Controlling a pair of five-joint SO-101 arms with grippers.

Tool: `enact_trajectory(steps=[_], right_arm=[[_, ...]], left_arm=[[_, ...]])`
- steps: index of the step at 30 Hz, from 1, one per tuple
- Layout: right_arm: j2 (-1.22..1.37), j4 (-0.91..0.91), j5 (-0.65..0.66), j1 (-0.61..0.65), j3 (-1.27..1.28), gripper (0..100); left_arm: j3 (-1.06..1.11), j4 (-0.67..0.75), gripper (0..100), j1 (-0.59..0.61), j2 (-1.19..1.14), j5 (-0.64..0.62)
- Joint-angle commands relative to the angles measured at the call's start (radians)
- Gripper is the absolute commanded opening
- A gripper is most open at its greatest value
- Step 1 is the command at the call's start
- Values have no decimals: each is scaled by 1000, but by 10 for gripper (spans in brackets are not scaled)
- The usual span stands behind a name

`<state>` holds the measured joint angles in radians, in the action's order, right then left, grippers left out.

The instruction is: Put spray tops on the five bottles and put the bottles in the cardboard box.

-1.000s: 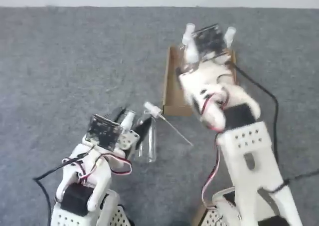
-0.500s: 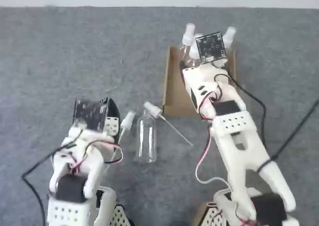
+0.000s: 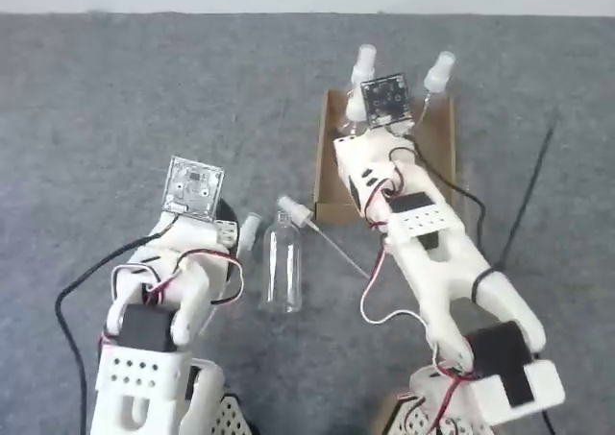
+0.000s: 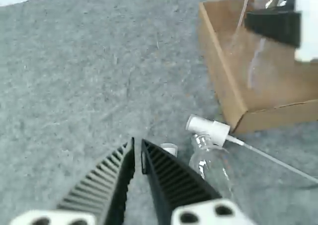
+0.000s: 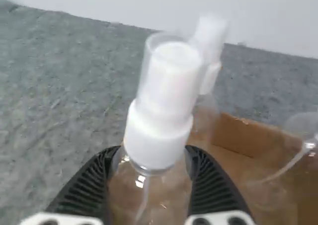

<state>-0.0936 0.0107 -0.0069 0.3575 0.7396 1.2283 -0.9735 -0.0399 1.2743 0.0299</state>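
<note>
Tabletop (image 3: 144, 99) surface: grey felt-like covering, with two arms mounted side by side at the near edge.

Right arm: the right hand (image 5: 155, 155) is over the far part of the open brown cardboard box (image 3: 327, 166). Its two black ribbed fingers (image 5: 89, 185) pinch an upright clear plastic bottle fitted with a white spray top (image 5: 164, 115), one finger on each side of the bottle's shoulder. Just beyond the held bottle stands a second clear bottle with a white spray top (image 5: 211, 41). Whether these two touch cannot be told.

Left arm: the left hand (image 4: 137, 144) hangs low over the tabletop at near left. Its fingers are pressed almost together, with only a slit between them, and they grip nothing.

Items on the tabletop between the arms:
- A small white spray top (image 3: 248, 229) lies just right of the left hand, partly behind one finger in the left wrist view.
- An uncapped clear plastic bottle on its side (image 3: 282, 267) lies right of that top, neck pointing far.
- A loose white spray top with a long thin dip tube (image 3: 293, 207) lies at the bottle's neck, not screwed on. Its tube runs toward the near right.

The uncapped bottle lies near the box's near left corner but apart from it.
</note>
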Motion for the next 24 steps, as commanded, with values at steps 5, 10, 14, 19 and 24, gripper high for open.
enact_trajectory(steps=[5, 10, 14, 19, 24], right_arm=[[54, 96, -6, 1, -14, 6], [76, 93, -6, 2, -14, 6], [77, 87, -6, 2, -12, 6], [76, 85, -5, 5, 11, 7], [74, 88, 60, 8, 26, 7]], left_arm=[[-42, 28, 12, -2, -5, -2], [-42, 28, 12, -2, -5, -2], [-42, 28, 12, -2, -5, -2], [-42, 28, 12, -2, -5, -2], [-42, 28, 12, -2, -5, -2]])
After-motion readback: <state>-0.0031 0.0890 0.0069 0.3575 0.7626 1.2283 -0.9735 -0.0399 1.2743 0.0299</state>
